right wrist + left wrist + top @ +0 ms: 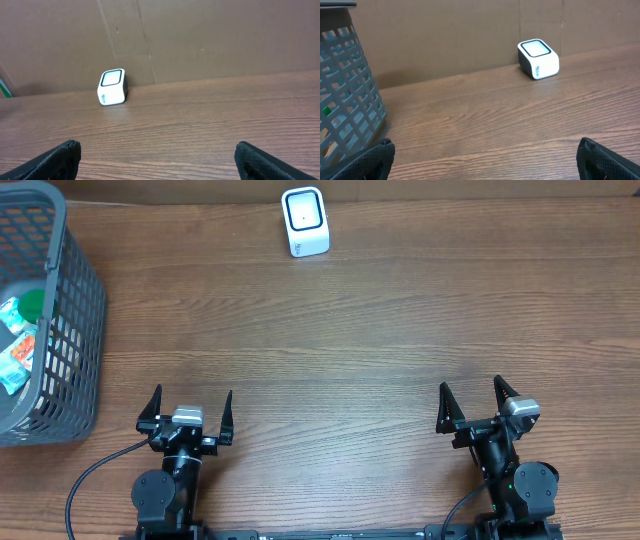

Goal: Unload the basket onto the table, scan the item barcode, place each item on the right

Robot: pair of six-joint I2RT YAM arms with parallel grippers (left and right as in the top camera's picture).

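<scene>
Seen from overhead, the brown wood-grain surface (350,330) carries a small white scanner (305,221) at 12 o'clock, close to the far edge, with its dark-framed window facing up. At 9 to 10 o'clock, against the left edge, stands a grey mesh basket (78,340). The packets (18,352) lie inside it, teal and orange wrappers next to a round green piece (33,302); no barcode can be made out on them at this size. The left tool (193,391) sits at 7 o'clock near the front edge, jaws spread wide with nothing between them, pointing toward 12 o'clock. The right tool (470,383) sits at 5 o'clock, likewise spread wide and empty, angled slightly toward 11 o'clock. Both are well apart from the basket and the scanner. A black cable (85,480) loops from the left arm's base toward 8 o'clock. In the left wrist view the basket's slatted wall fills the 9 o'clock side, a bit of green showing through the mesh. The scanner stands at about 1 o'clock, just in front of a cardboard wall (445,35), and the dark fingers (365,162) show only in the lower corners. In the right wrist view the scanner stands at 9 o'clock at the foot of the same cardboard, with bare wood between the two fingertips.
</scene>
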